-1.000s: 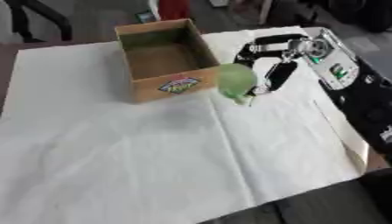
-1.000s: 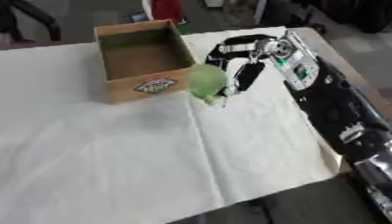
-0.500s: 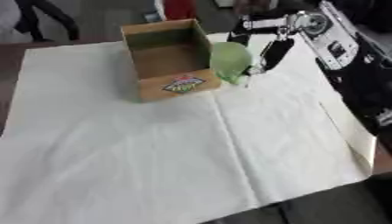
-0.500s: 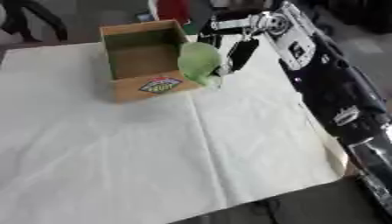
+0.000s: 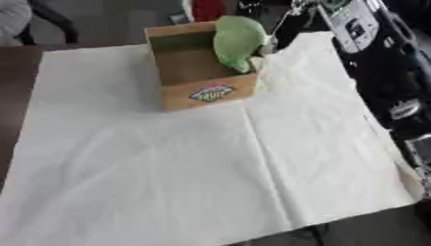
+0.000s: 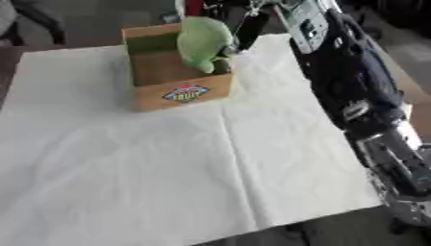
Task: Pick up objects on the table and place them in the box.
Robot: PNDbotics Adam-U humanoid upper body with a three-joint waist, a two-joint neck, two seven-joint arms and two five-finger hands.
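Right arm: enters from the lower right edge and runs up the right side toward the top centre; black casing with silver joints near the bottom of the right eye view.
Right forearm: broad dark housing with a pale panel near the wrist, angled up and to the left.
Right hand (image 6: 244, 21): at the top of the view, dark fingers (image 6: 251, 30) pointing downward and curled round a soft green thing (image 6: 202, 41), which hangs from them; the palm is mostly hidden.
Right hand height: raised well off the surface.
Left arm and hand: show in neither view.
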